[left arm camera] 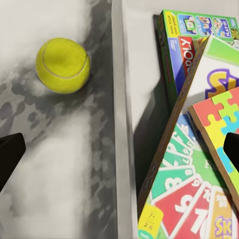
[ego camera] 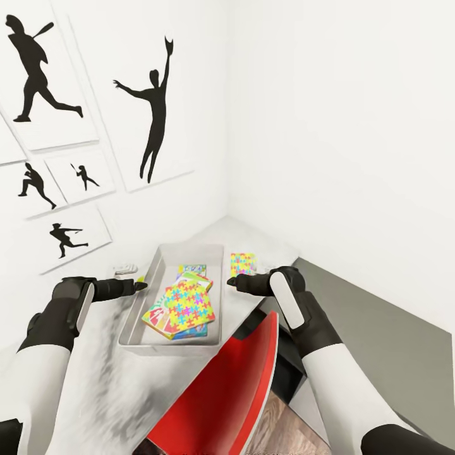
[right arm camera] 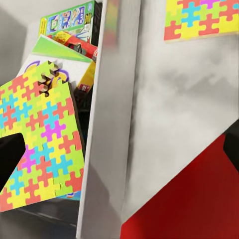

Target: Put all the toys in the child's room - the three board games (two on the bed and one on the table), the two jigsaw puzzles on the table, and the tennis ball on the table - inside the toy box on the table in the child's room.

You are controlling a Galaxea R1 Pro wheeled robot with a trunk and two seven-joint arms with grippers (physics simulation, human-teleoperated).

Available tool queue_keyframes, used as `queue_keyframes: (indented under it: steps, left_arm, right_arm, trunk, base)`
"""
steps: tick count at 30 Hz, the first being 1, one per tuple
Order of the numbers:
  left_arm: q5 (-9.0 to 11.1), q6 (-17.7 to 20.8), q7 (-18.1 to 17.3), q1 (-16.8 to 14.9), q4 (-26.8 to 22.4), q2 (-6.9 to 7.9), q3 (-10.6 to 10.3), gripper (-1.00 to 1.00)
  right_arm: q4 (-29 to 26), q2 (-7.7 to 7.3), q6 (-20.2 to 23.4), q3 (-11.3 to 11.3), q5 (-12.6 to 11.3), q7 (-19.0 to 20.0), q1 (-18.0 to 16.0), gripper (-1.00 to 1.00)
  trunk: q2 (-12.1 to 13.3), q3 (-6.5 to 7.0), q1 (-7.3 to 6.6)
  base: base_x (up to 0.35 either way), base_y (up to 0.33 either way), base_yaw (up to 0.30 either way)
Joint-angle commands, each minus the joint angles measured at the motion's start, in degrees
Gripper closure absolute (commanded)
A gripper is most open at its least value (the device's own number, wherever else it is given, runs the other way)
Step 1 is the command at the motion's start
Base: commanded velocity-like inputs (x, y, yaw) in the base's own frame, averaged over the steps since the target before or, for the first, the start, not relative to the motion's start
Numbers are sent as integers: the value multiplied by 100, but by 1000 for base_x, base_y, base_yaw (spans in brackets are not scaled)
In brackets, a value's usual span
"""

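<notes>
The light-grey toy box [ego camera: 144, 302] sits on the table [ego camera: 107, 379]. A jigsaw puzzle [ego camera: 182, 307] lies on top inside it, over the SKIP-BO board game [left arm camera: 186, 201] and a green-edged board game [left arm camera: 196, 37]. The second jigsaw puzzle [ego camera: 242, 263] lies flat on the table just past the box's right side. Outside the box's left rim [left arm camera: 122, 124] rests the tennis ball [left arm camera: 63, 65], also the yellow-green speck [ego camera: 139, 279] by my left gripper's tip. My left gripper [ego camera: 141, 285] hovers open over that rim. My right gripper [ego camera: 232, 282] is open over the right rim, short of the loose puzzle [right arm camera: 201, 17].
A red chair back [ego camera: 230, 379] stands against the table's near edge below my right arm. A dark-grey cabinet top [ego camera: 385, 328] lies lower at the right. White walls meet in a corner behind the table, with black baseball silhouettes [ego camera: 151, 114]. A small white object [ego camera: 125, 268] lies by the wall.
</notes>
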Motion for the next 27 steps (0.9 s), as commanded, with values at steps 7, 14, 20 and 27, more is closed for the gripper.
queue_keyframes:
  steps: [7, 14, 20, 27]
  left_arm:
    - [-60, 16, -56, -8, -5, -3, 12, -100]
    - [-60, 14, -56, -5, -5, -4, 12, -100]
    - [-56, 13, -60, -3, -5, -4, 12, -100]
    - [-52, 12, -64, -2, -5, -3, 10, -100]
  right_arm:
    - [-3, 0, 15, 4, -67, -60, -6, -100]
    - [-8, 0, 16, 4, -68, -60, -6, -100]
    - [-10, 0, 13, 4, -68, -60, -6, -100]
    - [-10, 0, 9, 10, -67, -58, -6, -100]
  trunk:
    - [-13, -78, 3]
    - [-13, -141, 3]
    - [-13, -163, 3]
    - [-13, -170, 3]
  base:
    - [0, 0, 0]
    - [0, 0, 0]
    - [0, 0, 0]
    - [0, 0, 1]
